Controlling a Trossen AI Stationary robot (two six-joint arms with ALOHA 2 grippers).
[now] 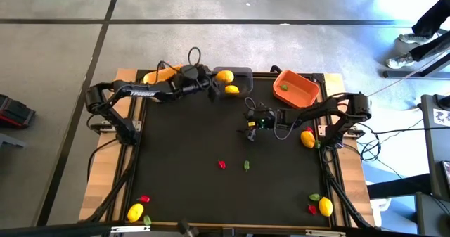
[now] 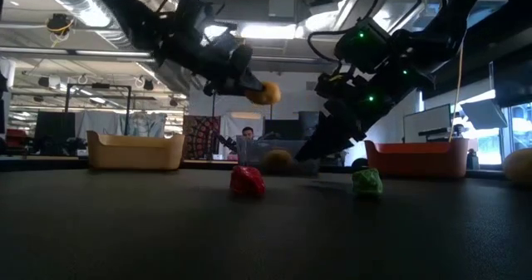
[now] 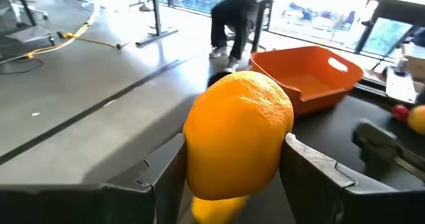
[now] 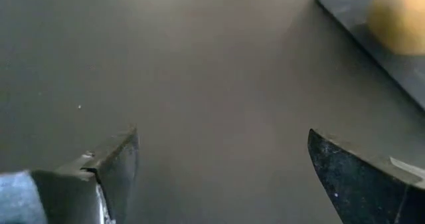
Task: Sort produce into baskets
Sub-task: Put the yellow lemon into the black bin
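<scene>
My left gripper (image 1: 216, 77) is shut on a yellow lemon (image 1: 225, 75) in the air above the dark grey basket (image 1: 242, 72), which holds another lemon (image 1: 231, 90). In the low view the held lemon (image 2: 268, 93) hangs high over the grey basket (image 2: 274, 157). My right gripper (image 1: 251, 129) is open and empty, low over the mat near the middle; its wrist view (image 4: 222, 151) shows bare mat between the fingers. The yellow-orange basket (image 1: 156, 75) is partly under my left arm. The orange basket (image 1: 295, 88) holds a green piece (image 1: 284, 87). My left gripper pinches the lemon's two opposite sides (image 3: 199, 151) between its two fingers (image 3: 163, 174). The fingers come from the table's left, slanting a little downward. The lemon is lifted clear, above the grey basket.
A red piece (image 1: 222, 164) and a green piece (image 1: 247, 165) lie on the mat's middle. A lemon (image 1: 307, 138) lies by the right edge. A lemon (image 1: 135, 212) and a red piece (image 1: 144, 199) lie near left; a lemon (image 1: 325, 207), red and green pieces lie near right.
</scene>
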